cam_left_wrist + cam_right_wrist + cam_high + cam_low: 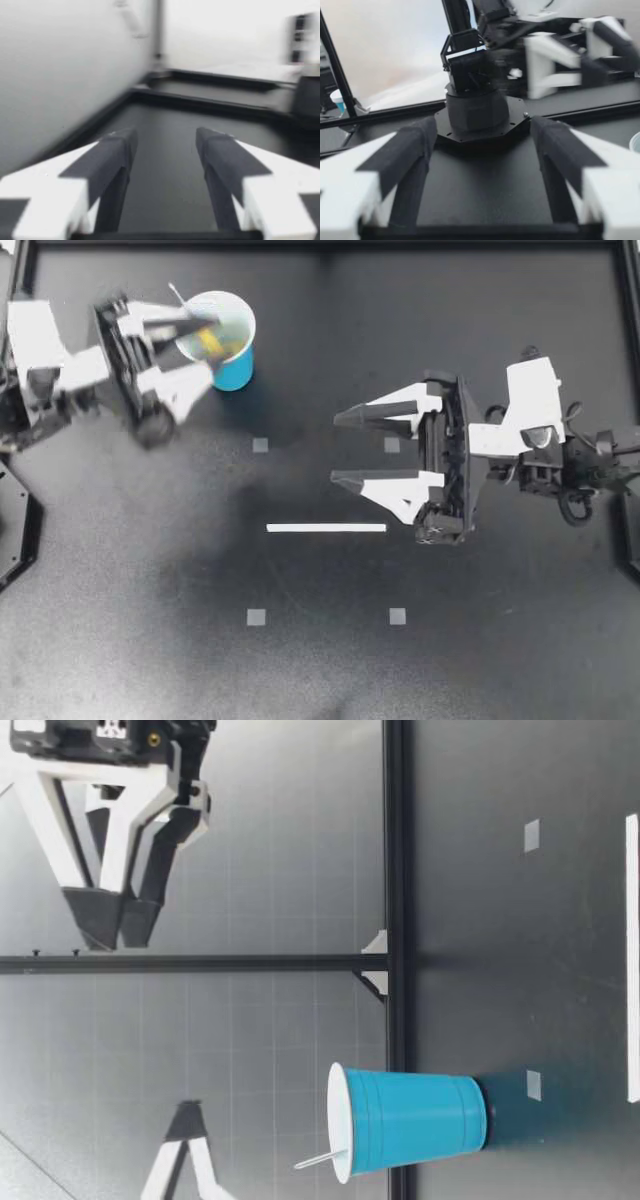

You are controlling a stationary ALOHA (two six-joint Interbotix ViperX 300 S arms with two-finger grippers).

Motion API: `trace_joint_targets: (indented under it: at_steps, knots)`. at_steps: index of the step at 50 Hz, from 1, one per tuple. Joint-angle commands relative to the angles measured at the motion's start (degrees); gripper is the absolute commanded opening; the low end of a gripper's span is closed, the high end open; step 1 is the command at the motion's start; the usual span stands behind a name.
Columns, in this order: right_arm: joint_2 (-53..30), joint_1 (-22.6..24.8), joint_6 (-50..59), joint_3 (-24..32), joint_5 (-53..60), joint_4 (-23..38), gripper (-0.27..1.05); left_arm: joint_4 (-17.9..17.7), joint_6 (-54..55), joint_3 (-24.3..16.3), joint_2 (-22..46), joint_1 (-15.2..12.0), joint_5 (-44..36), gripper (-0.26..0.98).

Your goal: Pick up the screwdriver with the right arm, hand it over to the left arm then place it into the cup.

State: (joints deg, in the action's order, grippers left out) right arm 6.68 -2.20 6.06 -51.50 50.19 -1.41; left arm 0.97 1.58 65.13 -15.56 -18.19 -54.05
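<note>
Left hand point(208, 344) is hovering released and empty over cup point(238, 370). Screwdriver point(318, 1161) is sitting inside, just beneath its fingers, with its thin shaft poking past the rim. Right hand point(335, 449) is hanging spread and empty, well apart. Tool is looking light and stiff, slick along the shaft, so the handle is offering the surer hold. Cup is looking tippable.

My left gripper point(165, 136) has its two dark-padded fingers point(112, 155) spread apart with nothing between them, just bare black table point(172, 195). A pale wall point(65, 65) runs alongside, a black rail point(220, 77) crosses the far edge (everything back there is pretty blurry), and a dark blob point(307, 97) I can't identify sits off to one side.
</note>
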Motion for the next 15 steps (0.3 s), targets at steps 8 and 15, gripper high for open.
trace_joint_targets:
  at_steps: [8,15]
  knots:
    - [0.6,-0.4,-0.1,1.1,0.6,0.0,0.70,1.9,1.9,-1.2,-3.1,8.6,1.9,0.53]
    - [0.6,-0.4,-0.1,0.9,0.4,0.0,0.70,2.0,2.1,-1.9,-3.7,12.0,3.0,0.53]
